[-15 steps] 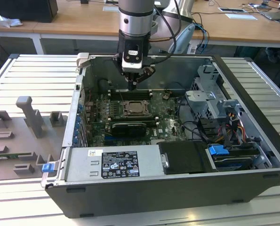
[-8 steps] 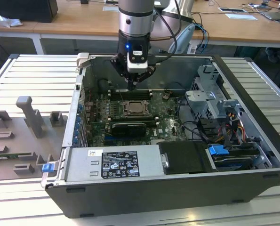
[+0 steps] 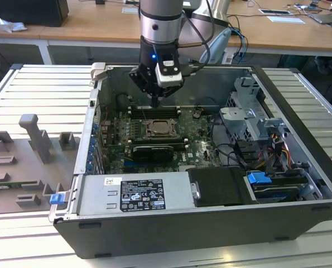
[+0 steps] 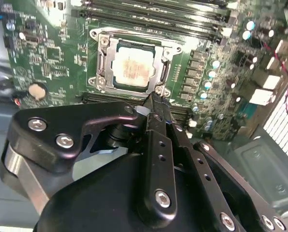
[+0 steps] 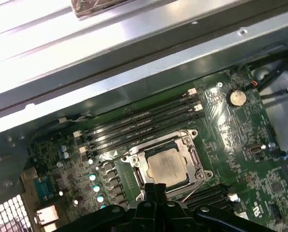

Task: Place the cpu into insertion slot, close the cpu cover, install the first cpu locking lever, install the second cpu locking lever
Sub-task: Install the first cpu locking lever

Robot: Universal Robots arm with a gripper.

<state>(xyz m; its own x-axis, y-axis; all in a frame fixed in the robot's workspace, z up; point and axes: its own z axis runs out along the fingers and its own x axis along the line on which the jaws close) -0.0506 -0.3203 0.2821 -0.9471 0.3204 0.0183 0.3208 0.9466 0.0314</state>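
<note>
One cpu (image 4: 133, 65) sits seated in its socket near the motherboard's (image 4: 47, 53) middle. The cpu cover (image 4: 101, 46) lies flat around it, apparently retaining it. The gripper (image 4: 153, 99) is poised at the socket's edge, pinched narrow and empty, a posture judged suited to pressing rather than grasping.

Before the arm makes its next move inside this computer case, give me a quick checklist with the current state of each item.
1. Chip lying flat and square in place: ok.
2. Cover down flat around the chip: ok.
3. Both locking levers latched: cannot tell.
4. End effector shut, nothing held: ok.
5. End effector close over the cover's edge: ok.
</note>
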